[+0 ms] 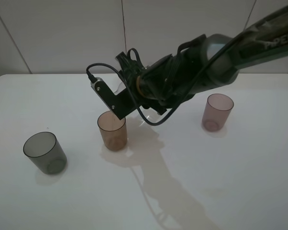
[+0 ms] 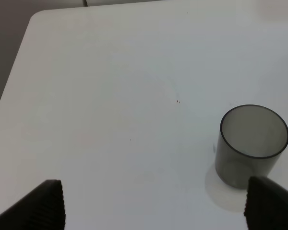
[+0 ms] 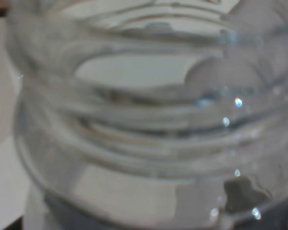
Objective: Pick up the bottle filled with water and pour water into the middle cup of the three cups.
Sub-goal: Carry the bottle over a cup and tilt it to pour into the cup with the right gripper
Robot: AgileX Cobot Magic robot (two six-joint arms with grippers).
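The three cups stand in a row on the white table (image 1: 221, 182): a smoky grey one (image 1: 44, 152) on the left, the amber-brown middle cup (image 1: 112, 130), and a mauve-pink one (image 1: 217, 111) on the right. My right gripper (image 1: 134, 98) reaches across from the right and hovers just above and behind the middle cup. It is shut on the clear bottle (image 3: 144, 120), whose threaded open neck fills the right wrist view. In the high view the wrist mostly hides the bottle. My left gripper (image 2: 153, 206) is open, with the grey cup (image 2: 252, 143) just ahead of one fingertip.
A black cable (image 1: 103, 67) loops over the right wrist. The right arm's shadow (image 1: 158, 182) falls across the table in front of the middle cup. A pale wall (image 1: 62, 33) stands behind the table's far edge.
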